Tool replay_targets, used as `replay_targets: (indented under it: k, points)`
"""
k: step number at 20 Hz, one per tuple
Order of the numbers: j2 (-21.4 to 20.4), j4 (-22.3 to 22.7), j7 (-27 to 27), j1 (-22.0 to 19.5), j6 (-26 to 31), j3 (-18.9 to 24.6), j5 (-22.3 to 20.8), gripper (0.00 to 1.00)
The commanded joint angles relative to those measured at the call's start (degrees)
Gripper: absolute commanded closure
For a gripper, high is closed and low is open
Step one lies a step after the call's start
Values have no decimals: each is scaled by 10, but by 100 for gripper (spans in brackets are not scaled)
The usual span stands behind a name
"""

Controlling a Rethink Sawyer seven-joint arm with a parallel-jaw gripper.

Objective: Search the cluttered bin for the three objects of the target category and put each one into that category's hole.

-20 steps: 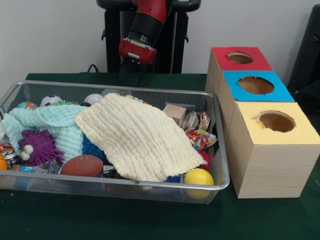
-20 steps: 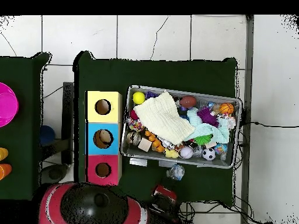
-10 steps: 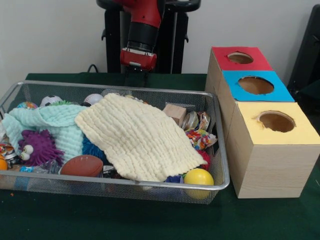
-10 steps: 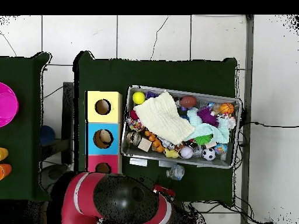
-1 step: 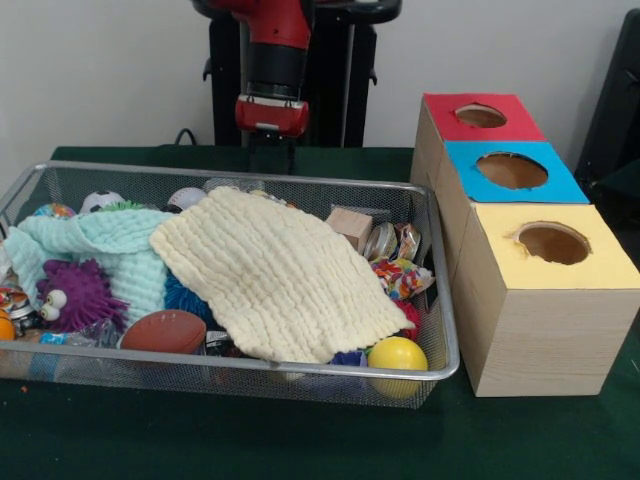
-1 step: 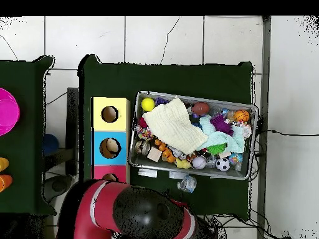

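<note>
A wire mesh bin [image 5: 440, 300] holds a heap of toys. A cream cloth [image 5: 270, 270] lies across its middle and a mint cloth [image 5: 110, 245] lies beside it. Around them show a yellow ball [image 5: 397, 355], a brown football [image 5: 165, 330], a purple fuzzy toy [image 5: 75, 295], a wooden block [image 5: 350, 226] and a soccer ball [image 5: 100, 200]. Beside the bin stand three boxes with holes: red [image 5: 480, 115], blue [image 5: 512, 170], yellow [image 5: 552, 243]. My gripper [image 5: 272, 155] hangs under the red wrist, just beyond the bin's far rim, dark against the pedestal. From overhead the arm hides it.
In the overhead view the bin [image 6: 252, 143] sits right of the yellow box [image 6: 109, 114] and the blue box [image 6: 109, 148]. A clear crumpled thing [image 6: 187, 183] lies on the green table outside the bin. A pink disc [image 6: 6, 111] rests on a side table.
The wrist has swung from a tilt to upright and shifted slightly left in the front view. Overhead, the arm's bulk has slid right along the bottom edge. Nothing in the bin has moved.
</note>
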Motion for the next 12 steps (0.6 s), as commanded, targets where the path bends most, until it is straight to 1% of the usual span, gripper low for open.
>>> replay_targets:
  k: [1,5,7,9,12]
  points:
    - [80,-60,19,-15,141,89,-50,0]
    - [79,-63,25,-16,150,91,-49,0]
    - [75,-58,25,-13,153,88,-38,0]
    - [77,-45,22,0,136,79,-4,0]
    - [90,-10,25,31,82,61,86,0]
